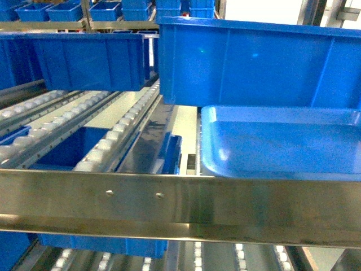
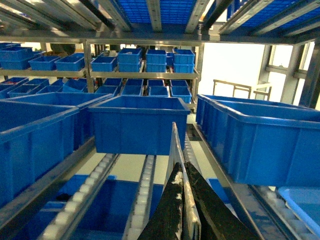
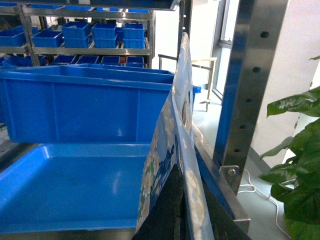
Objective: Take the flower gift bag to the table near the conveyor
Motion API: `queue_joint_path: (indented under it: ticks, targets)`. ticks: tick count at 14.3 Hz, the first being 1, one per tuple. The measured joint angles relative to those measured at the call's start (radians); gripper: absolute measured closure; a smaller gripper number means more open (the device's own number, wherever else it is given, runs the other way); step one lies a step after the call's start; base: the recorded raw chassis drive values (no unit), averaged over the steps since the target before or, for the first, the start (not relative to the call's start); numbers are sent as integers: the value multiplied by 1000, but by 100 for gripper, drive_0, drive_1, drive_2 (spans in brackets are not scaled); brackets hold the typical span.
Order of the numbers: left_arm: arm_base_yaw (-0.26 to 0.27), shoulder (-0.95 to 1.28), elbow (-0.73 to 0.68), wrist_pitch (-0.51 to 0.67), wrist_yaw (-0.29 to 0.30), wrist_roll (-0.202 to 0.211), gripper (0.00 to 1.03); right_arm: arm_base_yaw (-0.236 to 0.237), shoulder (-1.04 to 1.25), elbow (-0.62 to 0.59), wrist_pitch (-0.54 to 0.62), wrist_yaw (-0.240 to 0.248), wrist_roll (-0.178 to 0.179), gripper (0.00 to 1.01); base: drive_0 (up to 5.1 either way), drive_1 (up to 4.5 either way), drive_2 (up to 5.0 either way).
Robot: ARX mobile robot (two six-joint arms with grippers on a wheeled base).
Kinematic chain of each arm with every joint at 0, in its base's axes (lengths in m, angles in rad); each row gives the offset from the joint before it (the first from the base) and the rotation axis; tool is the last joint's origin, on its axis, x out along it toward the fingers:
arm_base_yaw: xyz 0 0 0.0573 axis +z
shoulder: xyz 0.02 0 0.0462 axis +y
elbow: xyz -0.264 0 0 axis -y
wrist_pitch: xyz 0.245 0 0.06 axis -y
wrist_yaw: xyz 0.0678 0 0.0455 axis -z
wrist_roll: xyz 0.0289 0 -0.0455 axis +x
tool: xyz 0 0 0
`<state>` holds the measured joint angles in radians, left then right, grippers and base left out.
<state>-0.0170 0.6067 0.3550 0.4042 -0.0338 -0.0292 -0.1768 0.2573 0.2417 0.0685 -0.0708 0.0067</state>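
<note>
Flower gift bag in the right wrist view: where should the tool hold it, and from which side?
Pinch the flower gift bag at its bottom edge, coming from below. It stands upright and folded flat, so the jaws should close across its two broad printed faces. The right tool sits there now, shut on that edge.

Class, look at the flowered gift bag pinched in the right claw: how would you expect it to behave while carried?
The gift bag looks thin and flat, so probably light and floppy. Its glossy surface may slip in the right claw. Standing tall above the grip, it may bend or sway.
</note>
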Motion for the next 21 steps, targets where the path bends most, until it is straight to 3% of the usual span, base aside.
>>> queue_joint_path:
  ticks: [21]
  targets:
    - [1, -2, 0, 0, -3, 0, 101, 0, -2, 0, 3, 0, 0, 99, -486, 117, 349]
